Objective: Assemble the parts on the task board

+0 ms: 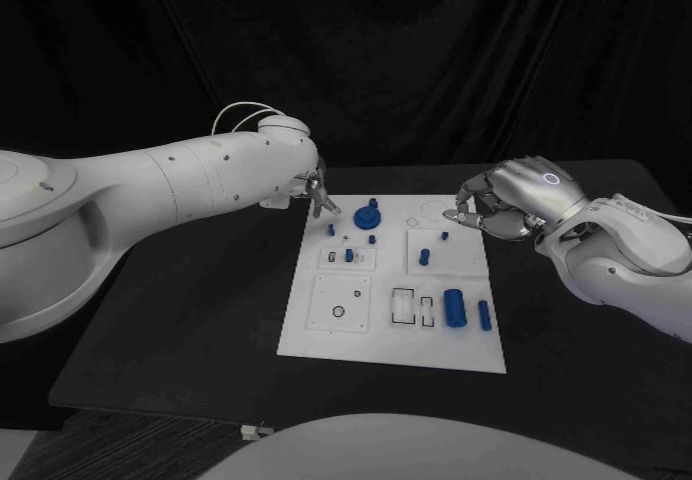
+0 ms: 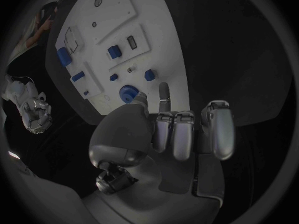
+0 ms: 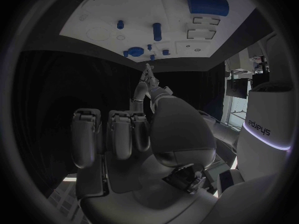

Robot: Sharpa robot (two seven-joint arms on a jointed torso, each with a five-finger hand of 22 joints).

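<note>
Near edge of the task board sits well in from the table front, with bare black surface on all sides of it; widest margin is off the board's left edge.

Nearest parts on the board: a large blue cylinder and a slimmer blue peg lying side by side in its near right quarter, beside two rectangular slots. An oval recess sits in the near left quarter.

Mid-board: a small blue peg right of centre, a small blue piece left of centre.

Far end of the board: a blue gear-like part stands near the far left corner, small blue studs around it. A round recess is at the far right.

Left hand hangs over the board's far left corner, just beside the gear. In the left wrist view most fingers are curled in against the palm, one finger and the thumb reach toward the gear; nothing visibly gripped, contact with the gear can't be judged.

Right hand is at the board's far right corner, fingers curled in, fingertip down near the round recess. Can't tell if it pinches anything.

Both arms flank the far end of the board; its near half is unobstructed.
</note>
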